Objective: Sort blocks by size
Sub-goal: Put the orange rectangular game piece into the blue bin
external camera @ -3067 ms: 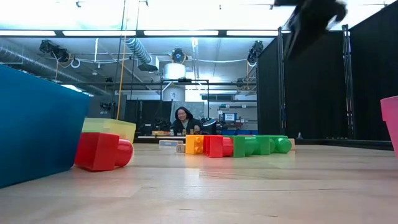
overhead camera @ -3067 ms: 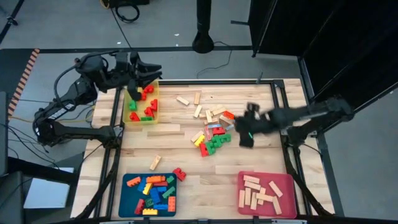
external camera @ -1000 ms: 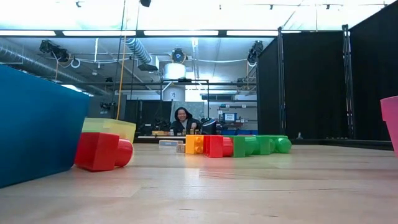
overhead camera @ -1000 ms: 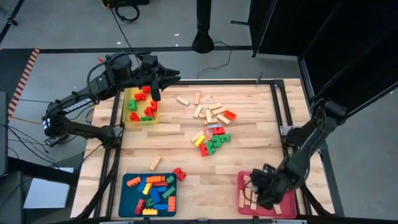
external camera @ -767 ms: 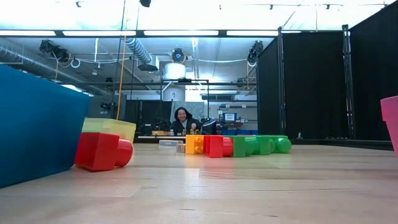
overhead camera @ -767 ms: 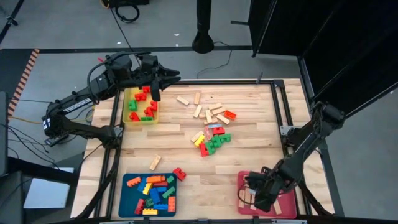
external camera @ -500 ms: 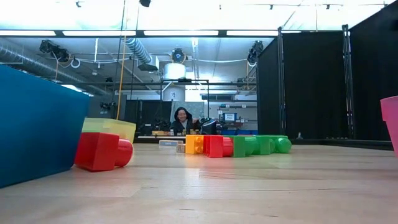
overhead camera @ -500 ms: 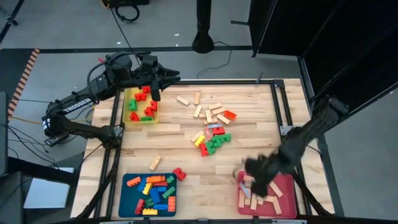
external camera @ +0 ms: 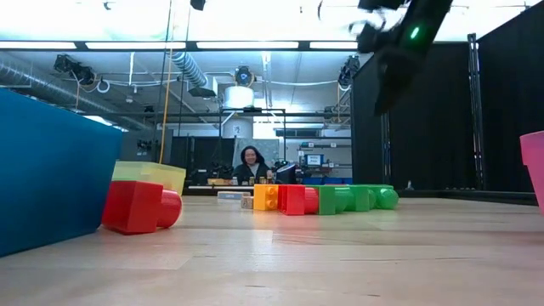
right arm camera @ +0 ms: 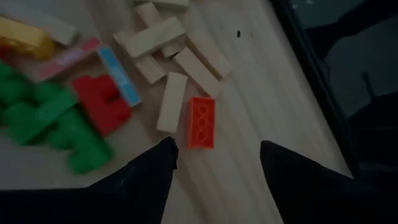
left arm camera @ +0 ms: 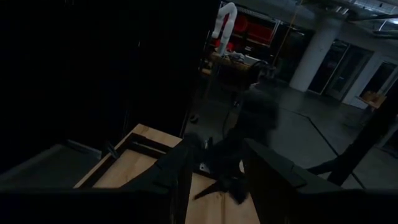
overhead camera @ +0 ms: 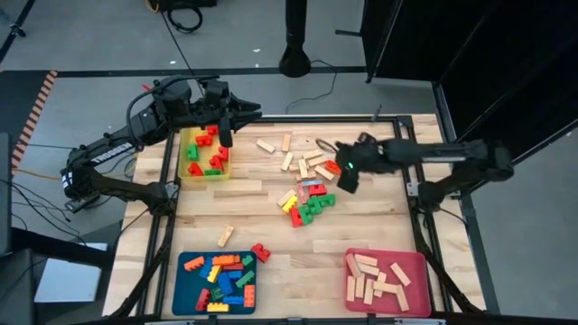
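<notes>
Right gripper [overhead camera: 341,177] jaws apart, partly hiding the blocks [overhead camera: 307,200]

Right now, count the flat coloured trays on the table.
3: yellow plastic tray at the far left, blue plastic tray at the near left, pink plastic tray at the near right. None seems hidden.

1. My low view cuts the right gripper [external camera: 393,53] at the top edge, motion-blurred.
2. Left wrist view is too dark; I can't read the left gripper [left arm camera: 217,180].
3. Pink tray [external camera: 535,166] cropped at the right edge.
</notes>
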Action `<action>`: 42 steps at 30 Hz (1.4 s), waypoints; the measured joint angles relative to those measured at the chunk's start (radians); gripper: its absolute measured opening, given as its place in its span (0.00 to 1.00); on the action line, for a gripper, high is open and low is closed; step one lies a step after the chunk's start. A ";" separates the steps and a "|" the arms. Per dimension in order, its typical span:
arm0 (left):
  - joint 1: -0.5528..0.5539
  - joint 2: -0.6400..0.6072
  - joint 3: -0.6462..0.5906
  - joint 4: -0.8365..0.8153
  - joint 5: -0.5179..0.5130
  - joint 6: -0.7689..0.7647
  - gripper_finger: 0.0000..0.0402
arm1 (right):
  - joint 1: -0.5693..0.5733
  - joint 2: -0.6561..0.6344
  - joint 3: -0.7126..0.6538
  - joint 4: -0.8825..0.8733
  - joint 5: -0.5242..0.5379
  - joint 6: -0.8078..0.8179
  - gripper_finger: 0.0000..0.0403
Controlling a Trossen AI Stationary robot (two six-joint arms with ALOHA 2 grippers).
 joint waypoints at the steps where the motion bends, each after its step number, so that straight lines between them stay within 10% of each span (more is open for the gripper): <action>1: 0.000 0.000 0.000 0.000 0.000 0.000 0.36 | -0.044 0.017 -0.018 0.044 -0.025 -0.048 0.64; 11: 0.000 0.000 0.000 -0.038 0.000 0.007 0.36 | -0.323 0.214 -0.053 0.181 -0.342 -0.181 0.77; 22: 0.000 0.000 0.001 -0.076 0.000 0.011 0.36 | -0.333 0.440 -0.053 0.257 -0.319 -0.230 0.82; 27: 0.000 0.000 0.001 -0.076 0.000 0.011 0.36 | -0.332 0.486 -0.050 0.241 -0.344 -0.166 0.69; 32: 0.000 0.000 0.001 -0.076 0.000 0.011 0.36 | -0.322 0.482 -0.050 0.242 -0.332 -0.116 0.35; 42: 0.001 -0.062 0.025 -0.076 0.036 -0.049 0.36 | -0.295 0.326 0.043 0.117 -0.264 0.001 0.37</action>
